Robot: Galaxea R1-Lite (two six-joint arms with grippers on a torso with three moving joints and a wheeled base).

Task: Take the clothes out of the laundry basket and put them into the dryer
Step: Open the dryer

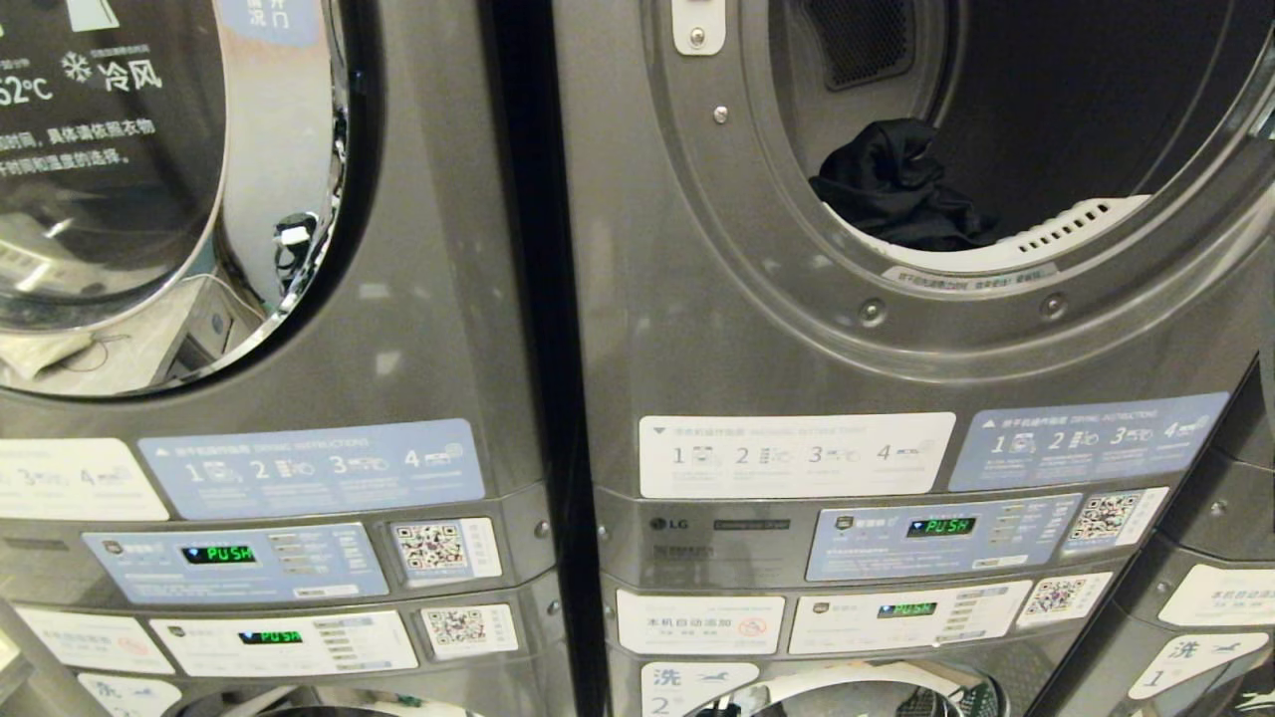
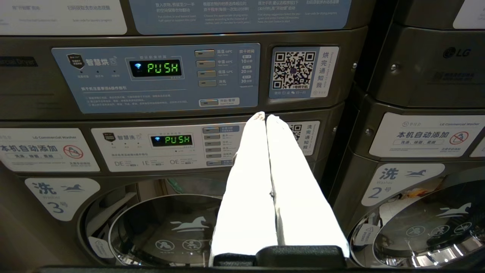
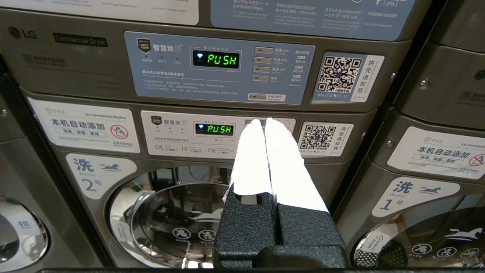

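One black garment lies in the open dryer, heaped at seven o'clock on the lower rim of the round opening; the dark drum behind is otherwise roomy. Left gripper and right gripper: white fingers pressed together, holding nothing, each poised short of control panels, the right's below the opening, the left's on the neighbouring machine.

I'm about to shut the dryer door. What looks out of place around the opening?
A black garment sits bunched at the front lip of the open dryer drum, on the white lint-filter rim, not pushed deep inside. It could catch in the door.
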